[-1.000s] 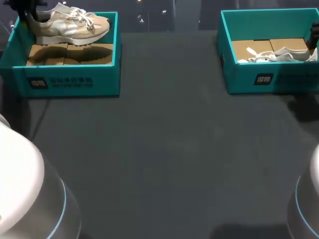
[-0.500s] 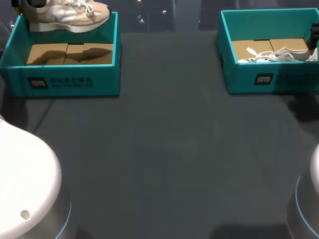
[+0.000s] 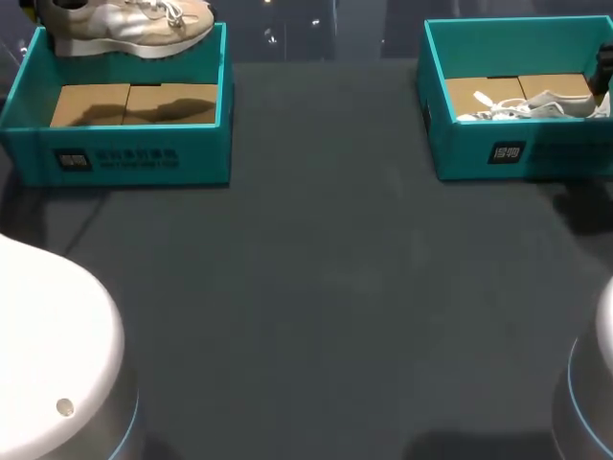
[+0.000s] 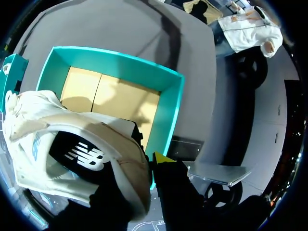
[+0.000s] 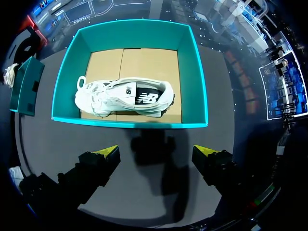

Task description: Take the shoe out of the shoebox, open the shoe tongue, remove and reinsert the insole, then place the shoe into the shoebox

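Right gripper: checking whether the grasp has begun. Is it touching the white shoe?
Apart. The right wrist view shows the right gripper open over bare table outside the shoebox, whose near wall lies between it and the white shoe.

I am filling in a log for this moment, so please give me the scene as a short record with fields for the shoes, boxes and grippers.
left gripper: shut on beige shoe, at its heel
beige shoe: in the air above left shoebox, not inside it
left shoebox: only its cardboard floor shows
right gripper: open, over the table, just before right shoebox
white shoe: lying in right shoebox
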Robot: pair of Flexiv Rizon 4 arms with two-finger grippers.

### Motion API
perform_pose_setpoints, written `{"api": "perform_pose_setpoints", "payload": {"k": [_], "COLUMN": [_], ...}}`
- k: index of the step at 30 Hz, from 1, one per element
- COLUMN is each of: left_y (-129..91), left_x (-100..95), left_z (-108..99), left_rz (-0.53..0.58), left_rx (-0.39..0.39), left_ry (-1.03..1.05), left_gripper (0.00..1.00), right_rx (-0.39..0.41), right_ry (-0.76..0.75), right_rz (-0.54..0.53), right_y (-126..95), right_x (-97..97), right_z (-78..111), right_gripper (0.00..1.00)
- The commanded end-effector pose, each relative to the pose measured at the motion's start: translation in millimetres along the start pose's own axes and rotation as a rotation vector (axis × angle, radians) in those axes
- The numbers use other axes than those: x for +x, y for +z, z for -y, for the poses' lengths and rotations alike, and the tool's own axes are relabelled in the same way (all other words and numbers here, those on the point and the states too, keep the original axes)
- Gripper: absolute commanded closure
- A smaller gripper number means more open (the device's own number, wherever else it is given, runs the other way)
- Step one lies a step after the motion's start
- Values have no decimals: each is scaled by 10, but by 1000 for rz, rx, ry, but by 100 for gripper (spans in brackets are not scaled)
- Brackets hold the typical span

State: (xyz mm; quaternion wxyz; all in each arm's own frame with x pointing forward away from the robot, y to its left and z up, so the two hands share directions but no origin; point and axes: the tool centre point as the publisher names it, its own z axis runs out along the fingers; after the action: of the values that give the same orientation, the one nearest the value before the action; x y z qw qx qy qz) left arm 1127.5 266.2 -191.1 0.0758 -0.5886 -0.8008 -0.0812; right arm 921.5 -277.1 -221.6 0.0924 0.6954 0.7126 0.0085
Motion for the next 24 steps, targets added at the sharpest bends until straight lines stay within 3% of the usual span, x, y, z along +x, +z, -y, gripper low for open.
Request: {"api": "perform_pose_setpoints", "payload": {"k": [1, 10, 24], "left_y": [-256, -579, -748], "left_x": [-44, -247, -591], "left_z": [518, 1475, 2627], "left_rz": [-8, -23, -34], "left_rx": [-74, -131, -146], "left_ry": [-6, 84, 160], "left_gripper": [100, 100, 100], "right_rx": [-2, -2, -2], "right_ry": [0, 0, 0], "right_rz": [1, 1, 1], "right_y": [0, 0, 0], "right_x": [2, 2, 2], "right_z": [12, 12, 12], "right_gripper": [0, 0, 0]}}
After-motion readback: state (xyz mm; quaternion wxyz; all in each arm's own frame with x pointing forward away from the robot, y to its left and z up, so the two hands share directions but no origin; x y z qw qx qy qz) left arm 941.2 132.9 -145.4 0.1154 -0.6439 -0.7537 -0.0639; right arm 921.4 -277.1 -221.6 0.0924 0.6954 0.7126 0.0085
